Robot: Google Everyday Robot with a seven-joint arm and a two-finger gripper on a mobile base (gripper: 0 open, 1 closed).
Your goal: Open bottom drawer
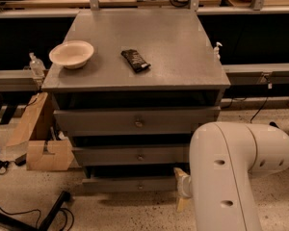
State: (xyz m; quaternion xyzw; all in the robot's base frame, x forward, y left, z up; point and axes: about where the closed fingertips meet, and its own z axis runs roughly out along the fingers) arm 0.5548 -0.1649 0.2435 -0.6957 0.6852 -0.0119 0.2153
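The grey metal cabinet (pixel 135 47) has three drawers. The bottom drawer (pixel 130 185) is the lowest and slimmest front, with a small round knob (pixel 140 186) at its centre, just above the floor. Its front stands a little forward of the cabinet body, with a dark gap above it. My gripper (pixel 179 189) is at the right end of the bottom drawer front, low near the floor, and the big white arm link (pixel 226 177) hides most of it. The middle drawer (pixel 135 155) and top drawer (pixel 135 121) sit above.
A white bowl (pixel 71 53) and a dark snack bar (pixel 135 60) lie on the cabinet top. A cardboard box (pixel 38 138) stands on the floor to the left. A black stand leg (pixel 48 213) and cables lie at the lower left. A bench runs behind.
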